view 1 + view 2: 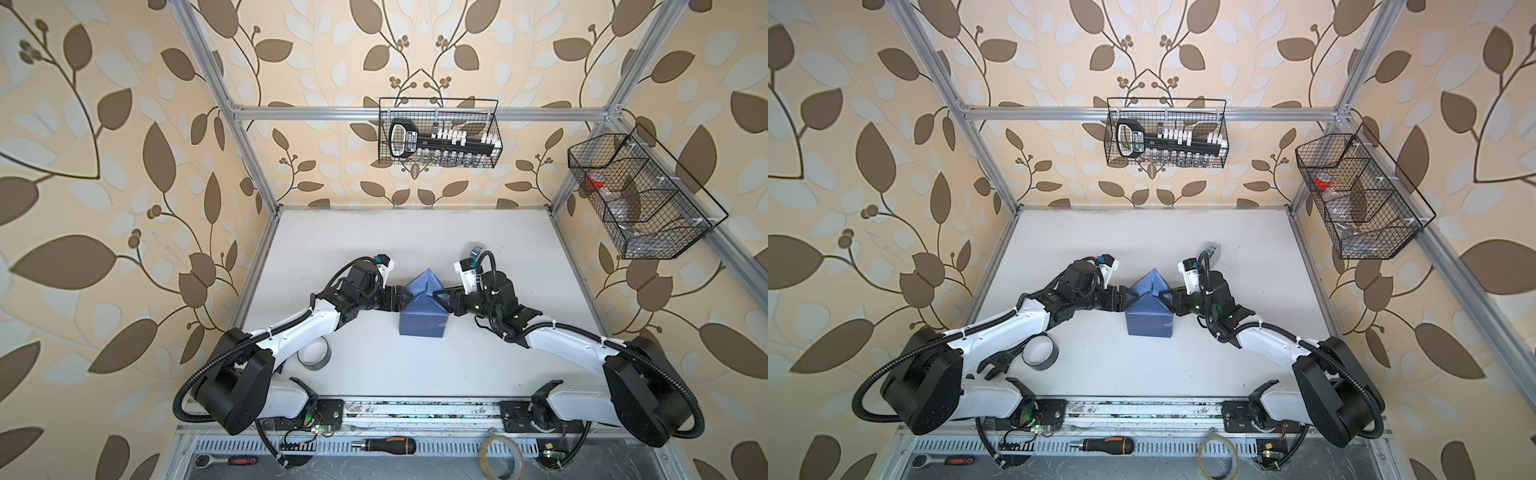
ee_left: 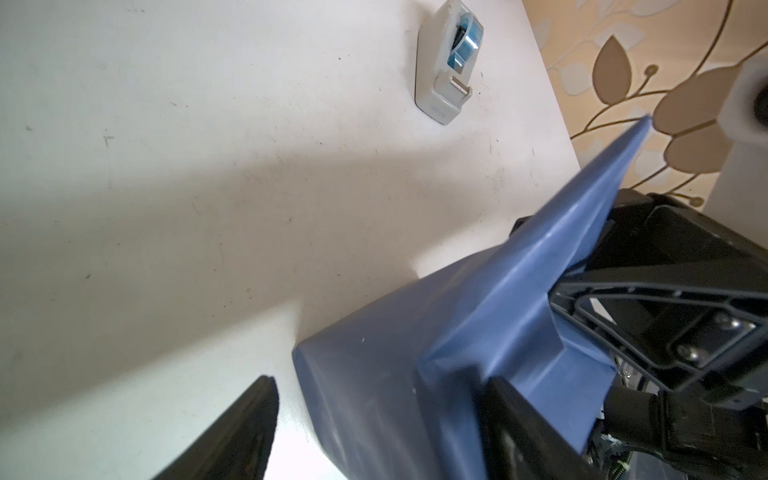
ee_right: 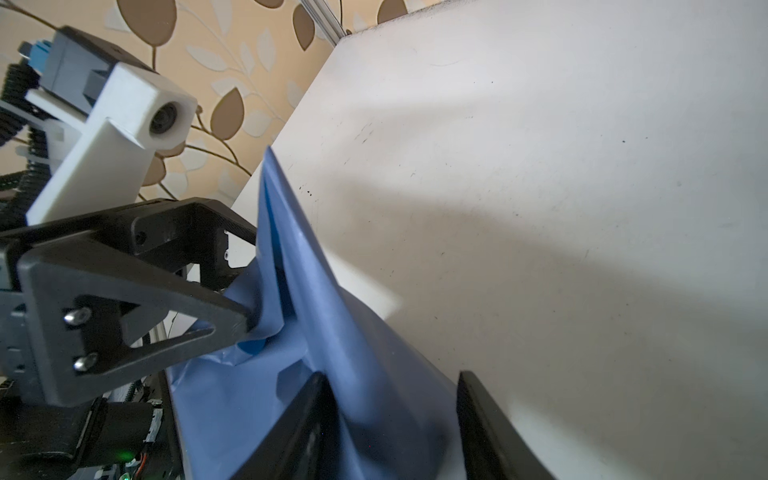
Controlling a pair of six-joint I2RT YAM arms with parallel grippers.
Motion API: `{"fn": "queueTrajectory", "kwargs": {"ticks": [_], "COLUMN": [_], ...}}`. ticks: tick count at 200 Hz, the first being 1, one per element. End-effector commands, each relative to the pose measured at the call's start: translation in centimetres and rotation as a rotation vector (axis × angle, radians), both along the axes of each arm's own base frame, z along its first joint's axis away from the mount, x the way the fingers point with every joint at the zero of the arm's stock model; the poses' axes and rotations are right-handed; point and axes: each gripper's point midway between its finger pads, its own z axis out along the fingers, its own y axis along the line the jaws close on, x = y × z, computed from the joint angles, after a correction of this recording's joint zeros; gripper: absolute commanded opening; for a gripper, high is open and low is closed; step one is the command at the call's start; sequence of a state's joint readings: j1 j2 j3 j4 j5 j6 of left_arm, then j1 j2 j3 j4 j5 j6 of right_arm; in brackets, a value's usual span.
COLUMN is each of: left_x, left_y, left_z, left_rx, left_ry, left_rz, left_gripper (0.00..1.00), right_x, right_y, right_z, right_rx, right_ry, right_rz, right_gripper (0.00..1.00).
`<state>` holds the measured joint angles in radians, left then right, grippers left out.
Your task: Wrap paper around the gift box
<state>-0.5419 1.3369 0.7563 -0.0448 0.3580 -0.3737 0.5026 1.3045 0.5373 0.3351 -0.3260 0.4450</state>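
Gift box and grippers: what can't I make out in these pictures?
Gift box: hidden in every view, wholly covered by the paper.
Right gripper: in the right wrist view the paper fills the gap between its fingers; whether they clamp it is unclear.
Tape dispenser: in both top views, mostly behind the right wrist camera.

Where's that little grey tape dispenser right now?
The tape dispenser stands on the white table, right of centre in both top views, just behind the right arm's wrist camera and farther back than the folded blue paper.
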Motion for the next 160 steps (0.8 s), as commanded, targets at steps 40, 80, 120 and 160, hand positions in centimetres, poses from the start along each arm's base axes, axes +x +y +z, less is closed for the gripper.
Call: {"fn": "queueTrajectory", "kwargs": {"ticks": [40, 80, 120, 160], "left_x": [0.1, -0.4, -0.5, -1.8], "left_y": [-1.2, -1.0, 0.4, 1.9], "left_z": [4.6, 5.9, 5.7, 6.9], "left_rx": [0.066, 0.110, 0.111, 0.073], "left_ry": [-0.216, -0.344, -0.350, -0.411], "left_rz": [-0.316, -0.430, -0.468, -0.370], "left_gripper": [0.84, 0.90, 0.92, 0.92], "right_x": [-0.9, -0.8, -0.9, -0.9], "right_y": [-0.6, -0.6, -0.5, -0.4], "right_z": [-1.0, -0.8, -0.9, -1.2], "right_rx": [-0.060, -0.055, -0.058, -0.066], "right_ry": [0.027, 0.029, 0.033, 0.038], "right_rz": [0.055, 0.063, 0.072, 0.079], "right_gripper": [0.50, 0.50, 0.49, 0.49]}}
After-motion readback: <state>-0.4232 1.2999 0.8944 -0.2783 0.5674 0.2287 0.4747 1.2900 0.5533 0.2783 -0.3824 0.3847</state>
